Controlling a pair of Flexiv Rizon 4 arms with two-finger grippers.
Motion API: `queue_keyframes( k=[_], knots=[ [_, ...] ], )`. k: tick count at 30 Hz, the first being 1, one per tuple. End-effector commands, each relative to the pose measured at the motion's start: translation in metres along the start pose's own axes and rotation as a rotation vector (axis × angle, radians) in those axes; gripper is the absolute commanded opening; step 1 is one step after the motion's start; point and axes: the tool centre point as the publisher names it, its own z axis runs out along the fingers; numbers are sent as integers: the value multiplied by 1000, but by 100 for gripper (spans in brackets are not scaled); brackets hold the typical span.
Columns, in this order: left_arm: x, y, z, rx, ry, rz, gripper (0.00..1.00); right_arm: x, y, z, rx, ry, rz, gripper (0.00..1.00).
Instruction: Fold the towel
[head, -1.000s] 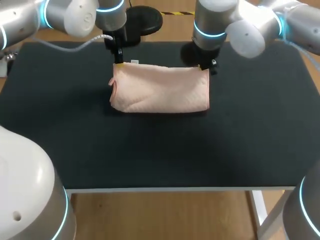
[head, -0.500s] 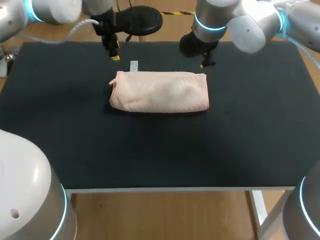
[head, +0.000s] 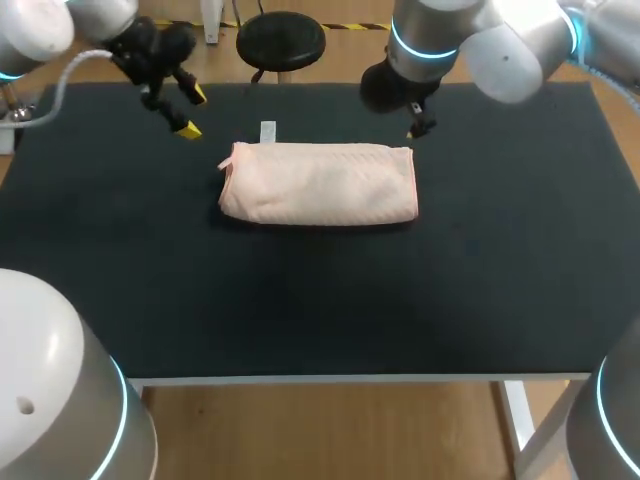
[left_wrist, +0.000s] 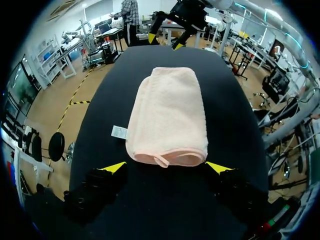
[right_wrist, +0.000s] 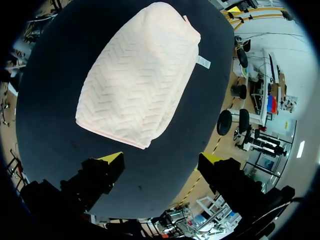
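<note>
A pale pink towel (head: 318, 182) lies folded into a thick oblong on the black table (head: 320, 300), with its white tag (head: 268, 131) sticking out at the far left edge. My left gripper (head: 192, 112) hovers open to the left of the towel's far left corner, holding nothing. In the left wrist view the towel (left_wrist: 167, 115) stretches away just ahead of the open left gripper (left_wrist: 166, 167). My right gripper (head: 413, 125) hangs open just beyond the far right corner. Seen from the right wrist, the towel (right_wrist: 137, 75) lies ahead of the open right gripper (right_wrist: 160, 158).
Black table surface surrounds the towel on all sides, with wide room in front of it up to the table's near edge (head: 330, 377). My right gripper (left_wrist: 167, 37) shows past the towel's far end in the left wrist view.
Both grippers let go of the towel's far edge and opened. The left arm drew back up and to the left; the right lifted slightly. The towel settled flat.
</note>
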Motion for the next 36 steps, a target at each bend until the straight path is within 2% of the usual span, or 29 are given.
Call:
queue_keyframes(
  k=[1, 4, 18, 19, 20, 21, 22, 23, 24, 25, 26, 27, 29, 30, 32, 33, 34, 36],
  knots=[
    [-7, 10, -2, 90, 44, -6, 100, 2, 3, -6, 4, -2, -21, 100],
    [-8, 11, -3, 55, 61, 16, 100, 3, 6, -11, -9, 2, -116, 100],
    [-8, 11, -3, 55, 61, 16, 100, 3, 6, -11, -9, 2, -116, 100],
    [-8, 11, -3, 55, 61, 16, 100, -1, -2, -14, -66, 58, -40, 100],
    [-8, 11, -3, 55, 61, 16, 100, -5, -8, -16, -99, 49, 45, 100],
    [-8, 11, -3, 55, 61, 16, 100, -9, -10, -16, -118, 34, 169, 100],
    [-8, 11, -3, 55, 61, 16, 100, -13, -10, -18, -175, 30, 328, 100],
    [-8, 11, -3, 55, 61, 16, 100, -16, -10, -18, -180, 24, 500, 100],
    [-8, 11, -3, 55, 61, 16, 100, -18, -9, -18, -227, 74, 653, 100],
    [-8, 11, -3, 55, 61, 16, 100, -16, -6, -20, -272, 75, 760, 100],
    [-8, 11, -3, 55, 61, 16, 100, -15, -4, -19, -263, 113, 935, 100],
    [-8, 11, -3, 55, 61, 16, 100, -12, -2, -18, -307, 177, 1080, 100],
    [-8, 11, -3, 55, 61, 16, 100, -2, 2, -17, -344, 251, 1275, 100],
    [-8, 11, -3, 55, 61, 16, 100, 2, 3, -18, -401, 297, 1333, 100],
    [-8, 11, -3, 55, 61, 16, 100, 10, 3, -16, -404, 362, 1433, 100],
    [-8, 11, -3, 55, 61, 16, 100, 12, 4, -20, -487, 368, 1333, 100],
    [-8, 11, -3, 55, 61, 16, 100, 14, 6, -25, -454, 277, 1196, 100],
    [-8, 11, -3, 55, 61, 16, 100, 14, 6, -25, -454, 277, 1196, 100]
  ],
)
